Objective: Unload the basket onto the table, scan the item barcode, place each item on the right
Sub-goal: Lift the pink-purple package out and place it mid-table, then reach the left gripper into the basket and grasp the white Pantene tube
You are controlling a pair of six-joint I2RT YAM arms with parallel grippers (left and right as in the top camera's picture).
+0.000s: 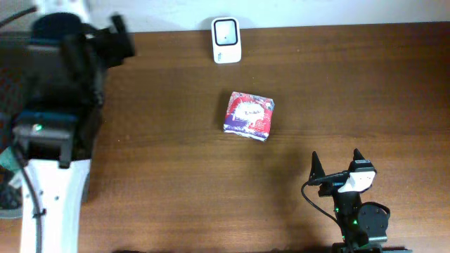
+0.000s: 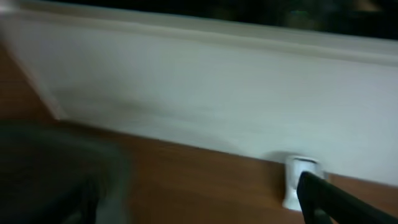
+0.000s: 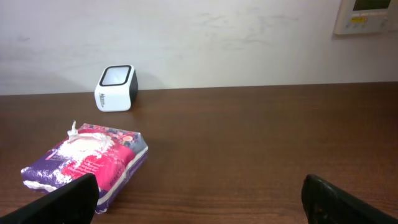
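Item: soft purple-and-pink packet (image 1: pixel 249 115), lying flat near the middle of the desk (image 1: pixel 365 84), untouched by either arm. No barcode shows on its upper face; it may be underneath or on an edge, cannot tell.

Scanner (image 1: pixel 226 40): small white unit with a dark window, standing at the far edge of the desk, well apart from the packet and nearly straight behind it.

Right gripper (image 1: pixel 336 154): low by the near edge, right of the packet, pointing past it toward the far edge. Jaws spread wide, empty.

Left gripper (image 1: pixel 116 39): up by the far-left corner, blurred. In its wrist view the jaws look parted with nothing between them, and the scanner sits off to its right.

Judgement: no scan is under way, since the packet is not lifted.

Risks from here:
- The packet is flat and limp, so jaws coming down may scrape the desk or pinch only wrapper, and it could sag or slip.
- The code's face is unknown, so the wrong side could be shown to the window.
- A tilted or crumpled wrapper may not read.
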